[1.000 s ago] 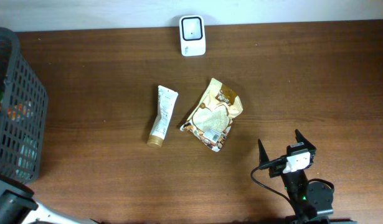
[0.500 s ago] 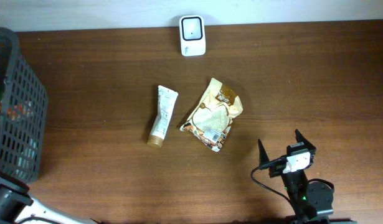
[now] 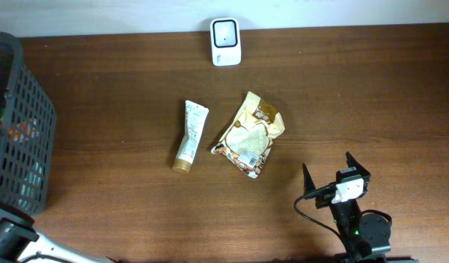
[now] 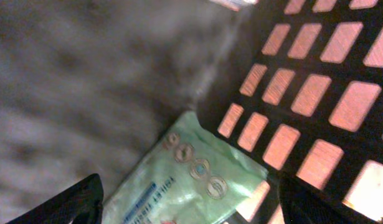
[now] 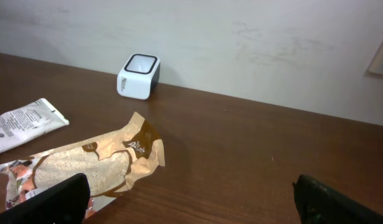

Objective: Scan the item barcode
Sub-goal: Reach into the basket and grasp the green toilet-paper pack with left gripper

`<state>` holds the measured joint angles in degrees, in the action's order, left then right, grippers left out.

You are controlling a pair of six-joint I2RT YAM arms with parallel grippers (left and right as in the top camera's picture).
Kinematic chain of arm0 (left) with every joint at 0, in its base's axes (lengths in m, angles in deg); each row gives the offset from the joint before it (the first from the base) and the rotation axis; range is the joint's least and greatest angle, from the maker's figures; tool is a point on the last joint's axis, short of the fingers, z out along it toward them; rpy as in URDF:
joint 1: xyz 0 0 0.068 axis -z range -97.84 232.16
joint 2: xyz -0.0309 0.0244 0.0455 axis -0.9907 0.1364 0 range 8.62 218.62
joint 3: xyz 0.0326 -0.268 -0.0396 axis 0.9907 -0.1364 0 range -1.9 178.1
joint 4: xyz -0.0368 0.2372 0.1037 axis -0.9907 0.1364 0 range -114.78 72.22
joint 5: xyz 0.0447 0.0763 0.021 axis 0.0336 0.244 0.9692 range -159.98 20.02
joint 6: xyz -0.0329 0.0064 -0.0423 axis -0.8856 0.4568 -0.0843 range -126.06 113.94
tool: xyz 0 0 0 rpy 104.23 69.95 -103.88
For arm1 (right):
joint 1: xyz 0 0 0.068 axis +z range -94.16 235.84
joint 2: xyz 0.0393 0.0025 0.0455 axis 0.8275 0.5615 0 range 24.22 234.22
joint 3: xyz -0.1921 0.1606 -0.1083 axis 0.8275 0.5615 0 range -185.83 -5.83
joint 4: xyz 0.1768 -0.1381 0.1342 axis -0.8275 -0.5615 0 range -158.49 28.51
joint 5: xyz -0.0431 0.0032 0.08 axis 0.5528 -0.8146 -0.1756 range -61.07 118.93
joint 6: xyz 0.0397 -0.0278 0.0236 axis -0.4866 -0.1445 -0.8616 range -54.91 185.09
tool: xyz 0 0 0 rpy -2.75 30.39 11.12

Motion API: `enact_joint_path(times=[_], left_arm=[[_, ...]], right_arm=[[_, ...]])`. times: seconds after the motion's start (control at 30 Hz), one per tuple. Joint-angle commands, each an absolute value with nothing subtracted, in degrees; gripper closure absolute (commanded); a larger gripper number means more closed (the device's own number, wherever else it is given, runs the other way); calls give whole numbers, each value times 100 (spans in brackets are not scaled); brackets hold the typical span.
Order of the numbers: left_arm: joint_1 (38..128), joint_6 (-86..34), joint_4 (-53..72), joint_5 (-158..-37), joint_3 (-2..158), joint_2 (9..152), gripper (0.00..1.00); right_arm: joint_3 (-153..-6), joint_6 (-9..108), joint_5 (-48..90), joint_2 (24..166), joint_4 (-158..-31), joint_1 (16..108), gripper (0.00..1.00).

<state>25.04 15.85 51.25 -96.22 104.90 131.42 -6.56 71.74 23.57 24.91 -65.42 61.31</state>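
Note:
The white barcode scanner stands at the table's far edge, and the right wrist view shows it too. A white tube and a tan snack bag lie mid-table. My right gripper hovers open near the front right, with bare wood between its fingers. My left gripper is inside the dark basket. Its jaws stand wide apart over a green packet lying by the basket's mesh wall. That view is blurred.
The basket fills the table's left edge and holds several other items, barely visible from overhead. The snack bag's crumpled end lies just ahead and left of my right gripper. A pale wall runs behind the scanner.
The visible part of the left arm at the lower left edge has shifted slightly. The right arm, the tube, the snack bag and the scanner have not moved.

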Motion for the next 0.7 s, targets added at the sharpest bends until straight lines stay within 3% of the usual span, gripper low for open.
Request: enact_joint_path(times=[0.0, 0.33, 0.67], left_arm=[[2500, 1681, 5416, -9644, 10615, 13184, 14], [2500, 1677, 5322, -8783, 10381, 13184, 16], [2500, 1677, 4572, -8755, 9681, 13186, 16]], right_arm=[[-615, 7172, 2407, 2465, -6561, 6182, 2], [-615, 7172, 2409, 2465, -6561, 6182, 2], [-615, 7172, 2407, 2465, -6561, 6182, 2]])
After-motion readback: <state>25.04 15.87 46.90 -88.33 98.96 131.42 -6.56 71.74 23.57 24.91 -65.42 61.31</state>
